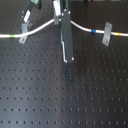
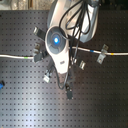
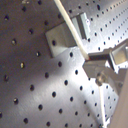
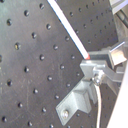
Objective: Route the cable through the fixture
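One cable [image 1: 37, 31] pinched by the fingers [image 3: 96, 61] beside a fixture [image 3: 62, 36].

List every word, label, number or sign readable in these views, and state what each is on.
None can be read in any view.
The cable carries only plain coloured bands, no lettering.
The metal fixture clips and the perforated black board are unmarked.
The arm's blue light is a glow, not a sign.

Under me lies a black perforated breadboard table [image 1: 60, 95], its threaded holes set in an even grid across both exterior views. Soft light leaves a pale sheen on the board [image 3: 30, 60] in the first wrist view.
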Available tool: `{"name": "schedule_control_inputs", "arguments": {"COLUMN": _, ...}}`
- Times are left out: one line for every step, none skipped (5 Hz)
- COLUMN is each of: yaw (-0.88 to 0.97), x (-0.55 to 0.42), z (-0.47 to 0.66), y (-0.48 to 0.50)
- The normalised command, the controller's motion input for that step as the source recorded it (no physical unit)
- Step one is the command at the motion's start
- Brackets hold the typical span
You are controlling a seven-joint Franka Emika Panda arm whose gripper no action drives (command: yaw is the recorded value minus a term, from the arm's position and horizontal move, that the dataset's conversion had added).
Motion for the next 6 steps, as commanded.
{"name": "schedule_control_inputs", "arguments": {"yaw": 0.09, "x": 0.017, "z": -0.08, "y": -0.06}}
{"name": "schedule_control_inputs", "arguments": {"yaw": 0.21, "x": -0.012, "z": -0.33, "y": -0.258}}
{"name": "schedule_control_inputs", "arguments": {"yaw": 0.36, "x": -0.072, "z": -0.37, "y": -0.138}}
{"name": "schedule_control_inputs", "arguments": {"yaw": 0.41, "x": -0.09, "z": -0.29, "y": -0.055}}
{"name": "schedule_control_inputs", "arguments": {"yaw": 0.39, "x": 0.04, "z": -0.19, "y": 0.055}}
{"name": "schedule_control_inputs", "arguments": {"yaw": 0.37, "x": 0.005, "z": -0.07, "y": 0.075}}
